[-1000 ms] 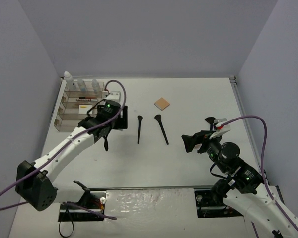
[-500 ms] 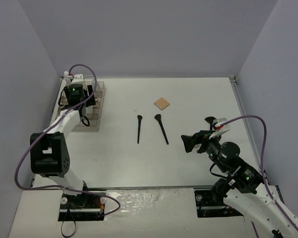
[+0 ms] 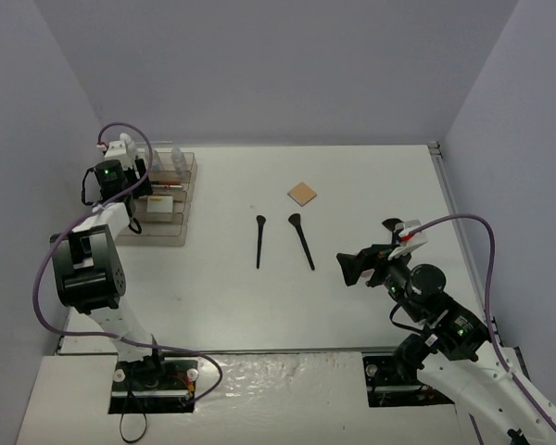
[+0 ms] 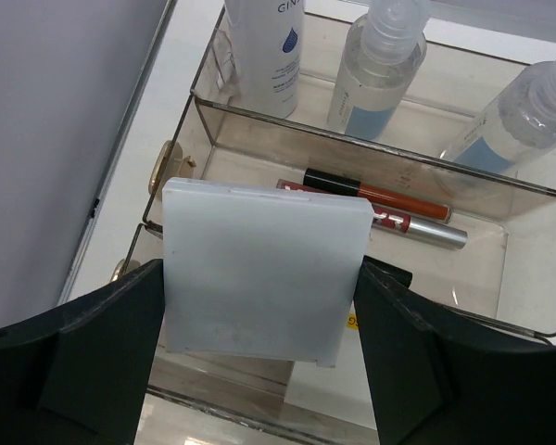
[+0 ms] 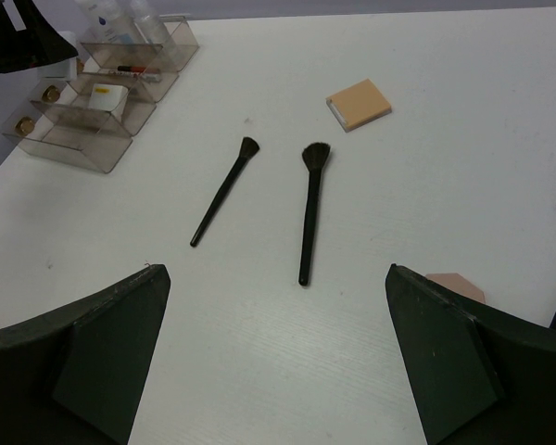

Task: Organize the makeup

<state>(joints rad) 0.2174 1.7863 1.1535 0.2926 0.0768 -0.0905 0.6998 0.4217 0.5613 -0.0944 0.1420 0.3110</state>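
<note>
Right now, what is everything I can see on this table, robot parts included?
table: one, white, fills the view
organizer tray: one, clear smoky, far left
bottles: three, white and clear, tray's top tier
lip tubes: two, red, tier below the bottles
white block: one, yellow-labelled, a lower tier
brushes: three, black, two mid-table, apart, one at the right
tan compact: one, square, beyond the brushes
pink piece: one, partly hidden, near right
white pad: one, square, held over the tray
left gripper: one, black, shut on the white pad
right gripper: one, black, open, empty
</note>
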